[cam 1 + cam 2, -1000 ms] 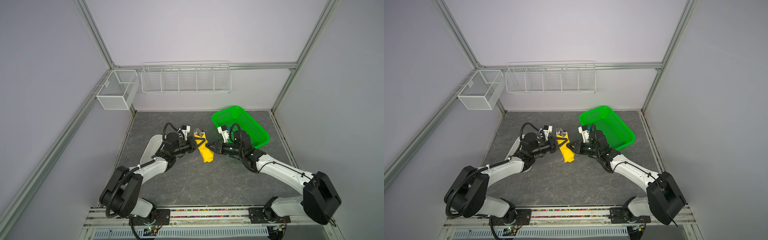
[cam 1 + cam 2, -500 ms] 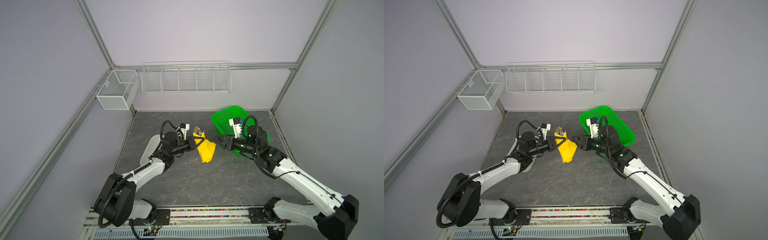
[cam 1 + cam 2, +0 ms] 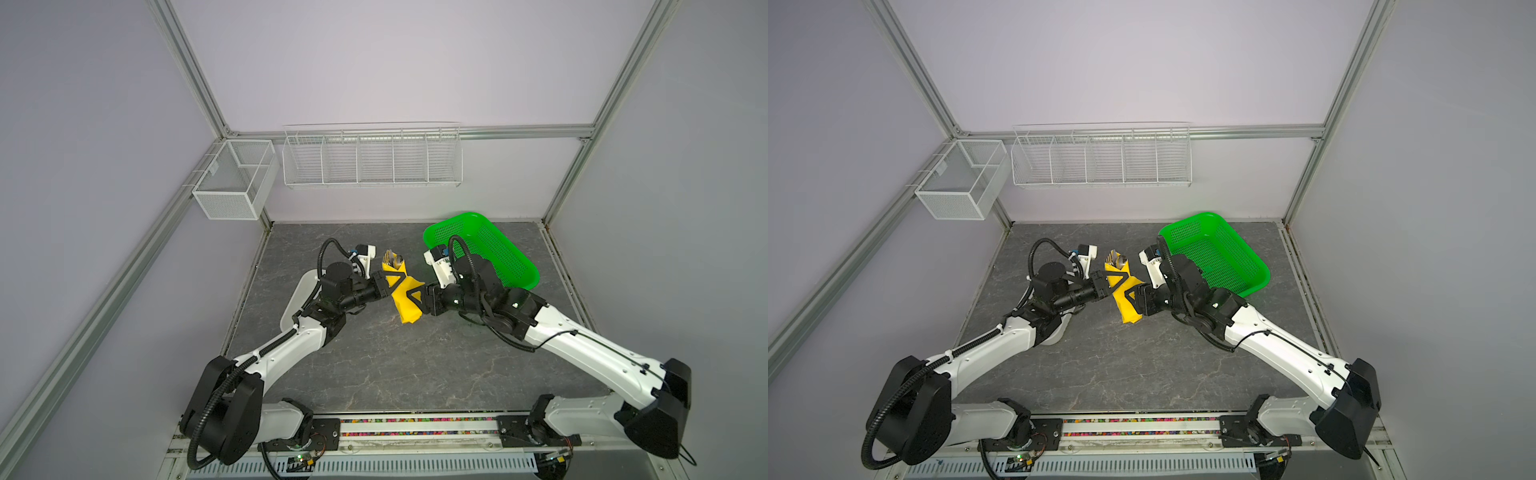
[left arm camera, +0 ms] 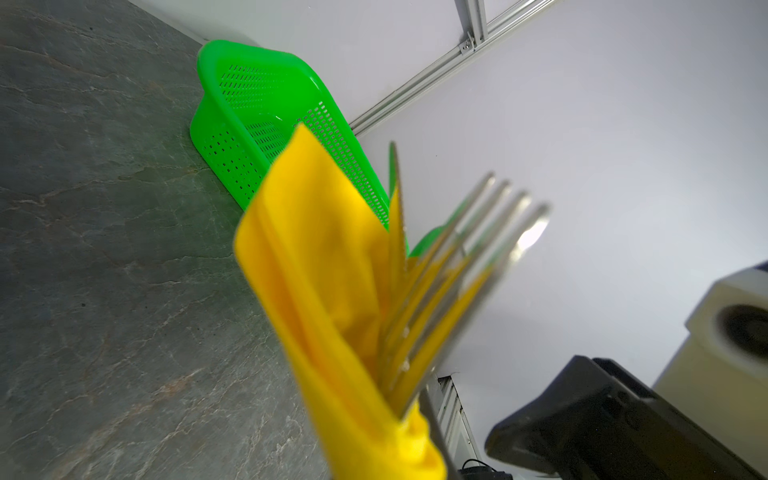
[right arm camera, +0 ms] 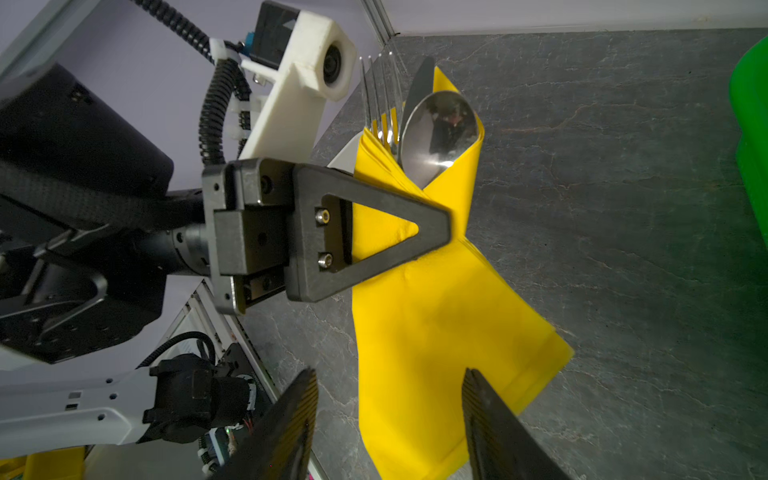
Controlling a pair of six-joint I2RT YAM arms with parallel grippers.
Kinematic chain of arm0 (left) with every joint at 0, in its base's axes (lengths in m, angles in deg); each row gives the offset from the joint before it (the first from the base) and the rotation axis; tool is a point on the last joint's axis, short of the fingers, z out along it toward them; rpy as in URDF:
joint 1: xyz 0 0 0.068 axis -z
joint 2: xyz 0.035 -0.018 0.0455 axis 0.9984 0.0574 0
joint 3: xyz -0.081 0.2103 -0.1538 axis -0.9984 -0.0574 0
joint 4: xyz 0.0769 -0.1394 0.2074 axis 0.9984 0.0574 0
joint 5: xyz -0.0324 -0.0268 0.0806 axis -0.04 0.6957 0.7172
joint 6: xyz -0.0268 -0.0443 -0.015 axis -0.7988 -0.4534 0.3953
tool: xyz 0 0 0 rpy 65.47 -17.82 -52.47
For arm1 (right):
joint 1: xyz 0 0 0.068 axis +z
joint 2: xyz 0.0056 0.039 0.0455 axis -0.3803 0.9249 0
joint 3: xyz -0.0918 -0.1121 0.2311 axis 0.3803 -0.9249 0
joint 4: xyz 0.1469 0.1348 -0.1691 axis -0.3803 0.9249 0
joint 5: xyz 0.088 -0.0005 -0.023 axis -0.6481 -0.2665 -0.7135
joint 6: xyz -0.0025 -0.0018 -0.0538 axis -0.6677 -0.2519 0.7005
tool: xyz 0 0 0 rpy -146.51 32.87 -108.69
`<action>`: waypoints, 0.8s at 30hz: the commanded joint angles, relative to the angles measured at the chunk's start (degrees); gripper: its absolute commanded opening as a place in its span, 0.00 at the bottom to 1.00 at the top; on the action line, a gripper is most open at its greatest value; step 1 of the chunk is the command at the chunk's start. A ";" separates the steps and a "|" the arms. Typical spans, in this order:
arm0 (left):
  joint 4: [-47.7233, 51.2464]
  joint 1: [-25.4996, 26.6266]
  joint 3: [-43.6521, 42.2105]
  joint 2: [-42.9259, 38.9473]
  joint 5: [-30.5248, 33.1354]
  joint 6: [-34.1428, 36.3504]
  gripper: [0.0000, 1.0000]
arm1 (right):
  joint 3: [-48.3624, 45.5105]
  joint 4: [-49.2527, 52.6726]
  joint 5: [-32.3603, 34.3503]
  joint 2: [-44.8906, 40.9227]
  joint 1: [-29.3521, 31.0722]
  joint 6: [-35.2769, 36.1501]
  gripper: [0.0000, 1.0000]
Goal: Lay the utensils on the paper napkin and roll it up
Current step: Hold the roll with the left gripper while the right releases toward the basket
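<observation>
The left end effector (image 5: 432, 232) is clamped on the rolled paper napkin (image 5: 436, 332) about halfway along the roll, gripping it from the side over the middle of the worktop (image 3: 395, 365). The right end effector (image 5: 386, 415) faces it from the opposite side with its jaws apart, and the napkin's loose lower end lies between its ribbed fingers (image 5: 291, 415) without being pinched. The utensils (image 3: 393, 261) stick out of the far end of the roll: in the right wrist view a fork (image 5: 380, 99), a spoon (image 5: 440, 129) and a knife blade (image 5: 419, 83) show above the yellow paper. A green basket (image 3: 498, 253) sits behind the right arm, and a white tray (image 3: 297, 299) lies partly hidden under the left arm.
</observation>
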 commanded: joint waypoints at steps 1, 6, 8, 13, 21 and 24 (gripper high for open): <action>-0.38 0.04 2.50 -2.20 1.21 1.15 0.02 | 0.98 -1.23 5.60 0.22 1.73 5.83 0.59; -0.23 0.04 3.11 -2.86 1.06 1.09 0.02 | 2.19 -0.60 5.96 2.81 1.89 5.98 0.59; -0.26 0.04 3.18 -3.18 1.13 0.93 0.02 | 3.06 -0.25 5.09 3.78 1.88 6.24 0.59; 4.28 0.04 3.30 -5.31 3.50 3.02 0.01 | 3.07 2.60 16.03 -0.44 1.39 3.21 0.59; 8.06 0.04 2.19 -7.27 6.03 3.86 0.00 | -2.89 9.04 5.14 -3.88 -20.00 -0.88 0.74; 7.75 -0.02 2.42 -7.37 5.12 3.85 0.00 | -0.08 15.52 0.79 2.62 -26.35 1.07 0.74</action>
